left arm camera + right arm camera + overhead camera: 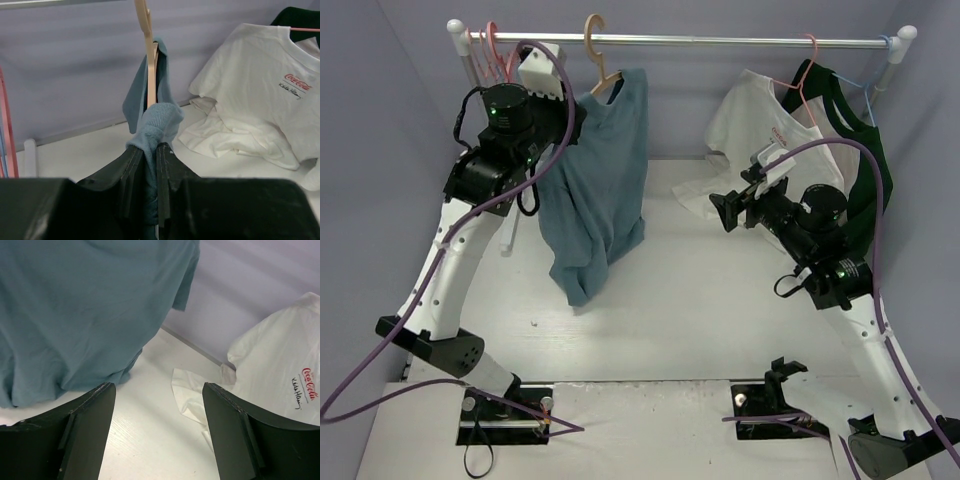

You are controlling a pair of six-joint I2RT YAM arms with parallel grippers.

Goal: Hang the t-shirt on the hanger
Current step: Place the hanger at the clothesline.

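Left gripper (150, 150): clamped on t-shirt (610, 170), just below hanger (149, 70).
Right gripper (159, 387): open, right of hanger, farther off.

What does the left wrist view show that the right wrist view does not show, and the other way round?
Only the left wrist view shows the hanger and the left gripper shut on a fold of the t-shirt. Only the right wrist view shows the right gripper, open and empty, and the t-shirt's wide body hanging down toward the table. Both show the t-shirt and the white t-shirt with red print.
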